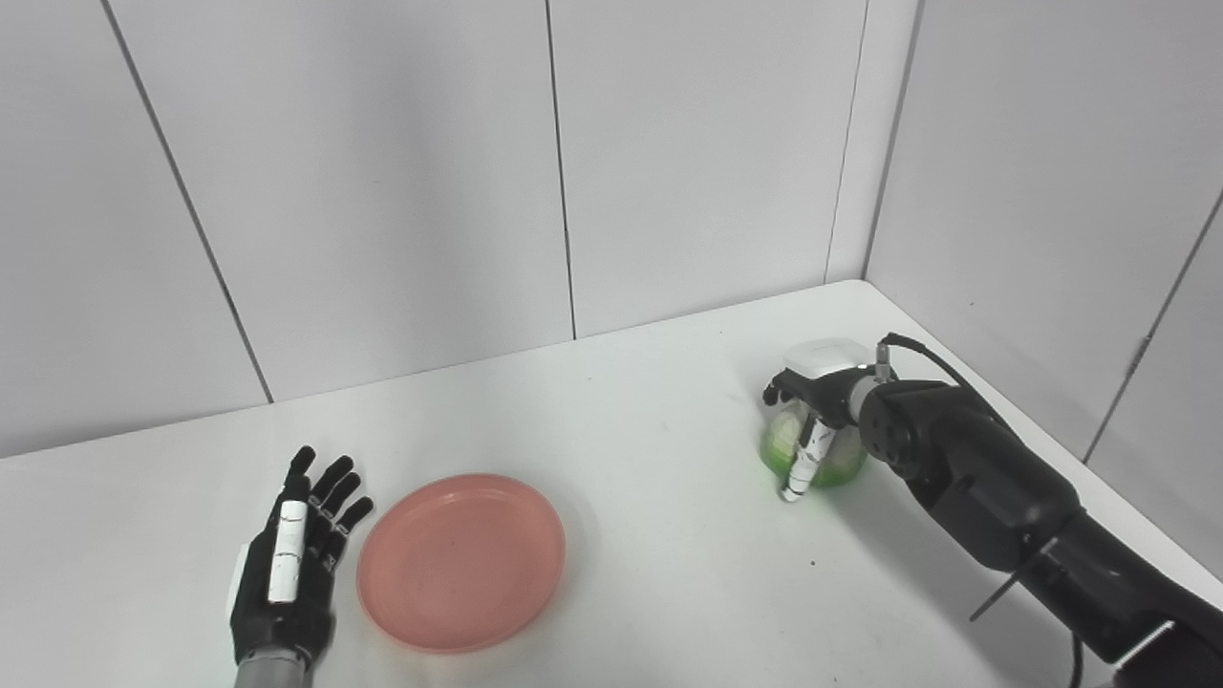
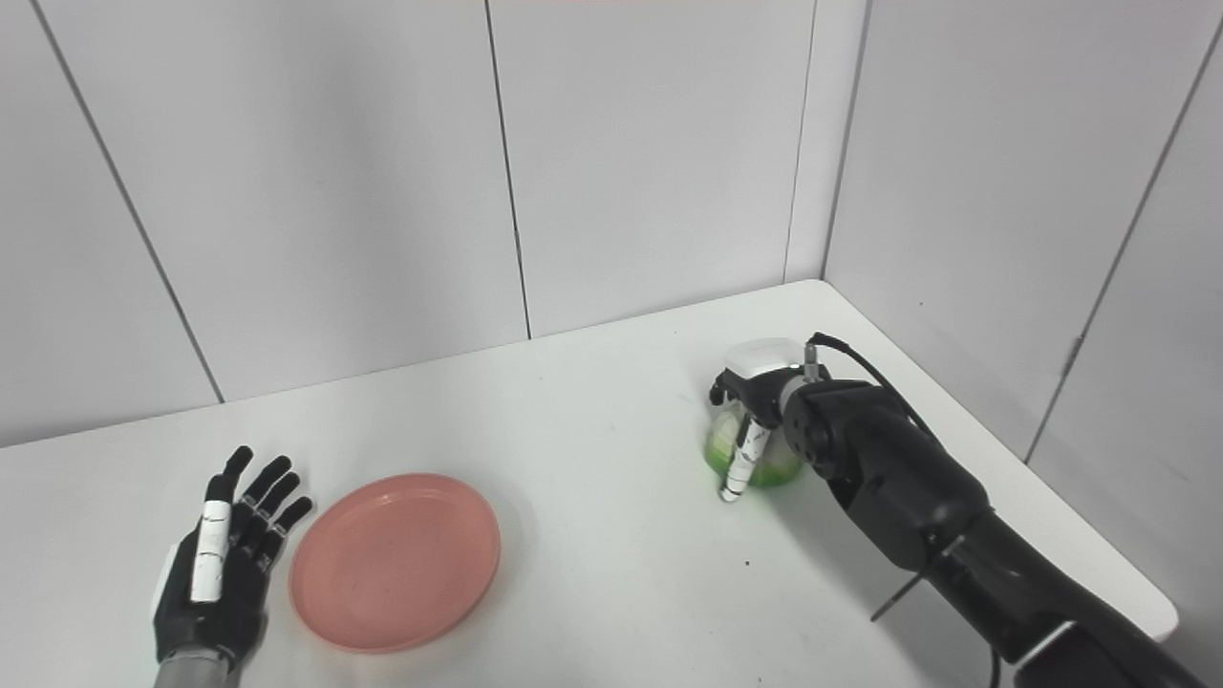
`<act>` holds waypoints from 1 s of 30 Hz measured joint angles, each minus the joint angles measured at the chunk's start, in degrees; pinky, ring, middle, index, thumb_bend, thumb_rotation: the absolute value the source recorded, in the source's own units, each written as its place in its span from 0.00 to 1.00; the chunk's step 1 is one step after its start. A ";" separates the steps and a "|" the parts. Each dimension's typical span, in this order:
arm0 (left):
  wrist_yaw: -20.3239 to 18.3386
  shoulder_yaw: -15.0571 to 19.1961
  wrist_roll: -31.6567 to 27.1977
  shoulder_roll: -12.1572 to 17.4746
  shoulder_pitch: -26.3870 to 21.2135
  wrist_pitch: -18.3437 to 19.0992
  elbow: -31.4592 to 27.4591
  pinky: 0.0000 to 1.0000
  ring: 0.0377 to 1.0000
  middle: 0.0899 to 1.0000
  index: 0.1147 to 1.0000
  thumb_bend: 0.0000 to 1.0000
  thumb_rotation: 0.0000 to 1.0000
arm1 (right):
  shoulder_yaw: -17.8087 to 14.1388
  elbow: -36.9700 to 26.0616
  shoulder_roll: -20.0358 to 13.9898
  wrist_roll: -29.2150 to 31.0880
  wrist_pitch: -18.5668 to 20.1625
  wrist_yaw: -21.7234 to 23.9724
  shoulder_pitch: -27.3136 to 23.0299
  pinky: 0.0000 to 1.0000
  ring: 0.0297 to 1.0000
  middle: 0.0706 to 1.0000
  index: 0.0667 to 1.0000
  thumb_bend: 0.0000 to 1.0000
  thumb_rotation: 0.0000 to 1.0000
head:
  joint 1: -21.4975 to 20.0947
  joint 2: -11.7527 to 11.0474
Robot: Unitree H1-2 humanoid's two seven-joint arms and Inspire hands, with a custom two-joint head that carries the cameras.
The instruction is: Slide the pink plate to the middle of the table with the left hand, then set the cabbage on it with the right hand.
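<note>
Beside the left hand, just to the right of its palm, lies the pink plate, flat on the white table and close to the hand without clearly touching it. That hand is spread flat, fingers apart, holding nothing. Well apart from it, across the table, the right hand sits over the cabbage, thumb running down the near side and fingers curled over the top; it looks closed on the vegetable, though whether the cabbage is lifted or resting on the table cannot be told.

Judging from this, the plate seems placed roughly centrally and the cabbage grasp is the step in hand. Several things could go wrong. The cabbage is rounded and smooth-looking, so a hold mostly from above could let it slip or roll out during the carry towards the plate. The plate is shallow, and a drop near its rim might tip it or let the cabbage roll off. The left hand lying so near the plate could nudge it if it shifts.

From the right eye the table's far right corner and edge show fully beside the right arm; the left eye crops that edge but shows the left hand about the same size.
</note>
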 measured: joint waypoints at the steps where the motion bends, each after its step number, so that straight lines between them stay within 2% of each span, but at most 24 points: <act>1: -0.02 0.00 -0.02 0.00 0.00 0.06 0.00 0.83 0.87 0.84 0.92 0.88 0.68 | 0.17 -0.15 -0.11 -0.07 0.01 0.05 0.03 0.28 0.44 0.46 0.70 0.54 0.00 | 0.00 0.00; 7: -0.07 -0.06 -0.63 0.02 -0.02 0.19 -0.05 0.81 0.88 0.82 0.92 0.87 0.69 | 0.41 -0.52 -0.47 -0.25 0.14 1.01 -0.03 0.26 0.43 0.45 0.70 0.53 0.00 | 0.00 -0.09; 11: -0.09 -0.13 -0.64 0.04 -0.03 0.18 -0.03 0.80 0.88 0.84 0.92 0.88 0.69 | 0.73 -0.73 -0.84 -0.21 0.09 1.60 -0.14 0.23 0.40 0.48 0.70 0.53 0.00 | -0.17 -0.09; 22: -0.36 -0.09 -1.12 0.01 -0.04 0.61 -0.03 0.82 0.89 0.84 0.92 0.88 0.68 | 1.40 -0.66 -1.36 -0.21 0.09 4.05 -1.03 0.21 0.40 0.47 0.71 0.53 0.00 | 0.26 -0.26; 30: -0.41 -0.21 -0.99 0.01 -0.05 0.69 -0.03 0.82 0.88 0.84 0.92 0.88 0.68 | 2.44 -0.69 -2.24 -0.14 -0.27 5.61 -1.85 0.22 0.39 0.47 0.65 0.53 0.00 | 0.61 0.09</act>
